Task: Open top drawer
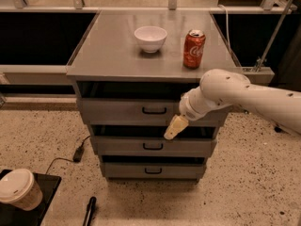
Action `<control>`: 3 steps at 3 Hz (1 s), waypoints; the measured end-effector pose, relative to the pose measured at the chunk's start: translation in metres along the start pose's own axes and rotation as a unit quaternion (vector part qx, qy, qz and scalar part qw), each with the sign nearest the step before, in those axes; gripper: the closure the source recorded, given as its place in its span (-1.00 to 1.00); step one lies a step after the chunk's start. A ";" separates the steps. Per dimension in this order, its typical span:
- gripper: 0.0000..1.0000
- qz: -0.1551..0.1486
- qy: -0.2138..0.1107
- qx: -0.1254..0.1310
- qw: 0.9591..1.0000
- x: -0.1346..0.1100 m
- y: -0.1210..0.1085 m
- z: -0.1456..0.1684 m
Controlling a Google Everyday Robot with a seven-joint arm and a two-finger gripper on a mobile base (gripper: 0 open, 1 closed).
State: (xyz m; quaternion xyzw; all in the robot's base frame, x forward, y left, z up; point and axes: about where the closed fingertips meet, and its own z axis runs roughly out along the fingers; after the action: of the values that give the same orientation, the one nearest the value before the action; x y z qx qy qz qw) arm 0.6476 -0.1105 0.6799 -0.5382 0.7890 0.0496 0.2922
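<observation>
The top drawer (117, 111) sat just under the grey surface (108, 55). The pincer (175, 127) hung below and right of the drawer's black handle (154, 110), and I could tell it was released. From that low spot I feared it would miss the small handle, and a jerky pull might topple the soda can (194, 49) beside the seemingly empty bowl (150, 37).

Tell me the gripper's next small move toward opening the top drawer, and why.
Probably shift the gripper left and a little up, to the black loop handle of the top drawer. The gripper hangs to the right of and below that handle, in front of the gap above the middle drawer. It is not on the handle, so there is nothing yet to pull with.
</observation>
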 end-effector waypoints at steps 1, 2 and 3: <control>-1.00 0.013 0.022 0.021 0.999 0.004 -0.012 0.020; -1.00 0.027 0.024 0.022 0.999 0.002 -0.013 0.023; -0.67 0.027 0.024 0.022 0.999 0.002 -0.013 0.023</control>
State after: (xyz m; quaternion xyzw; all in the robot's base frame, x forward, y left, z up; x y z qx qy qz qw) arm 0.6678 -0.1085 0.6632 -0.5114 0.8109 0.0269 0.2833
